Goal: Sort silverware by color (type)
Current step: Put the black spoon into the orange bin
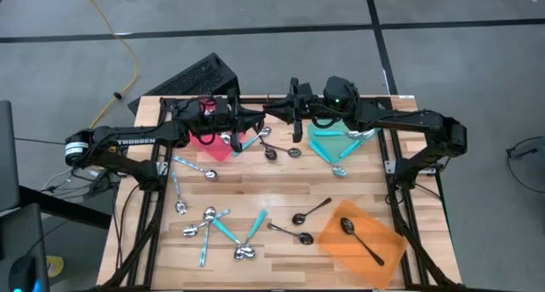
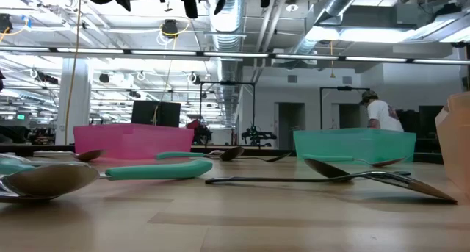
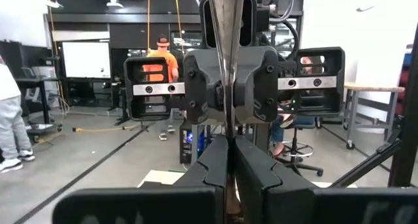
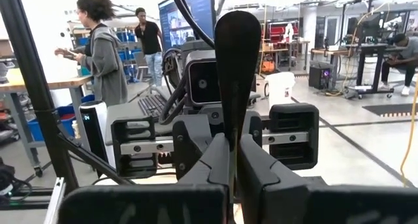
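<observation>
Currently, left hand [image 3: 228,145]: raised over the far middle of the counter [image 1: 281,186], fingers closed on a thin spoon [image 4: 237,61] seen edge-on from its wrist.
Red tray [image 1: 209,147]: just left of the meeting point, at the counter's far side.
Spoon: upright between the two hands, well above the counter; its bowl rises past the right hand's fingertips, its stem runs down between both pairs of fingers. Which of the three kinds it is, I cannot tell.
Right hand [image 4: 232,142]: facing the left hand, nearly touching, fingers closed on the same spoon.
Step in hand: likely a hand-over from one arm to the other.
Doing it well: one hand should open only once the other's pinch is firm, then back straight away, without twisting the stem.
Teal tray [image 1: 328,147]: just right of the hands.
Orange tray [image 1: 392,245]: near right corner, holding one dark spoon.
Loose spoons [image 1: 213,220]: scattered across the near counter, unsorted.
</observation>
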